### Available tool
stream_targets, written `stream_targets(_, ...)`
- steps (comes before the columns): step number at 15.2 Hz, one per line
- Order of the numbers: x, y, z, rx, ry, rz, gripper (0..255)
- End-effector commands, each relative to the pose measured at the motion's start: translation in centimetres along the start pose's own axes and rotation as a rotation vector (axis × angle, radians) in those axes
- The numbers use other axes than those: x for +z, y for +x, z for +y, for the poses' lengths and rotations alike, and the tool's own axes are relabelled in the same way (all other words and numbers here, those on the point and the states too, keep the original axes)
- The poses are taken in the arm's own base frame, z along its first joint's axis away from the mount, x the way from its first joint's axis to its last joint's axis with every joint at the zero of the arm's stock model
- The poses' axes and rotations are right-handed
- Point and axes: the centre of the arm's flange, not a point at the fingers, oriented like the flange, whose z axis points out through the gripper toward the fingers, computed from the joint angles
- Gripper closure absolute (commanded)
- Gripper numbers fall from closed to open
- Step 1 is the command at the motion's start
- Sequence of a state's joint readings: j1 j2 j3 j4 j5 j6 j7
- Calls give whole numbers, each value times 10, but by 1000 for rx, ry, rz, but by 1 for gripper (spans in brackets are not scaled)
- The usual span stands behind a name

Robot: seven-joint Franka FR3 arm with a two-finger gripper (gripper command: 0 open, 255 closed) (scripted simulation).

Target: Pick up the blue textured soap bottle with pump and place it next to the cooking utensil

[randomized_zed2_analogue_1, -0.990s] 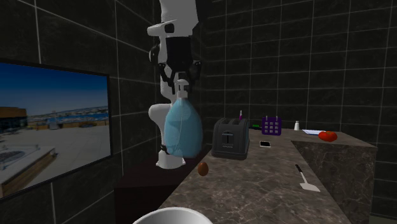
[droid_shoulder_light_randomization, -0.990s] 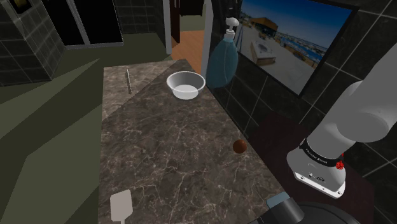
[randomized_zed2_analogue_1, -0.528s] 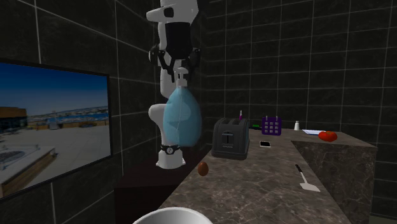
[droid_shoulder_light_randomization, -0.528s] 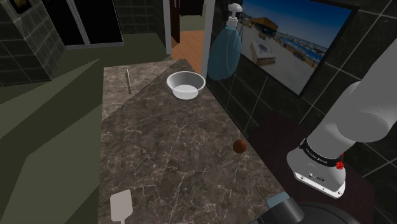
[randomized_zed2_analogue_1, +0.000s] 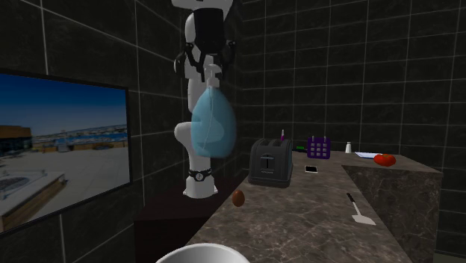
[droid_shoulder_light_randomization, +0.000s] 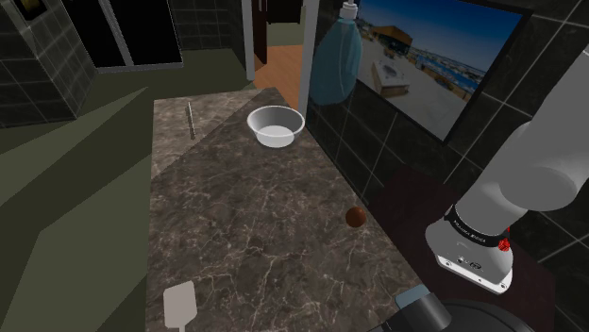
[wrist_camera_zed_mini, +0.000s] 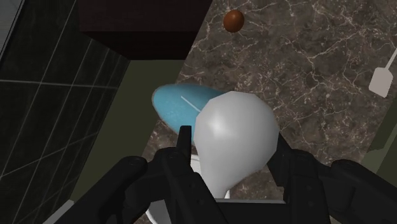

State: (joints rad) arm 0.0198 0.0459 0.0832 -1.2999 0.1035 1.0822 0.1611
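Observation:
A pale blue teardrop soap bottle [droid_shoulder_light_randomization: 334,64] with a white pump hangs high above the counter's far end, by the dark tiled wall. My gripper [randomized_zed2_analogue_1: 208,69] is shut on its pump neck, with the blue body [randomized_zed2_analogue_1: 213,127] dangling below. In the wrist view the white pump head [wrist_camera_zed_mini: 234,137] sits clasped in my gripper [wrist_camera_zed_mini: 232,153], and the blue body [wrist_camera_zed_mini: 181,105] shows beyond it. A white spatula [droid_shoulder_light_randomization: 179,304] lies flat near the counter's front edge, also visible as the spatula [randomized_zed2_analogue_1: 361,211] and spatula [wrist_camera_zed_mini: 383,76].
A white bowl [droid_shoulder_light_randomization: 276,125] stands off to the side of the bottle on the marble counter [droid_shoulder_light_randomization: 245,217]. A brown ball [droid_shoulder_light_randomization: 356,217] lies near the wall edge. A thin rod [droid_shoulder_light_randomization: 191,118] lies at the far left. A toaster [randomized_zed2_analogue_1: 270,161], purple rack [randomized_zed2_analogue_1: 319,146] and red tomato [randomized_zed2_analogue_1: 384,158] sit beyond.
The gripper has risen steadily with the bottle, which now hangs higher above the counter. Nothing on the counter has moved.

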Motion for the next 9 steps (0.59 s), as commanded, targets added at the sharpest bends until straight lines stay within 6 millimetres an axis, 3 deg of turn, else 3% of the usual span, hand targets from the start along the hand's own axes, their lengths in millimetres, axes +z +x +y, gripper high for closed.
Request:
stream_targets(1,-11,-4,-1,0,0,0,255)
stream_targets(9,-51,-15,-3,0,0,0,255)
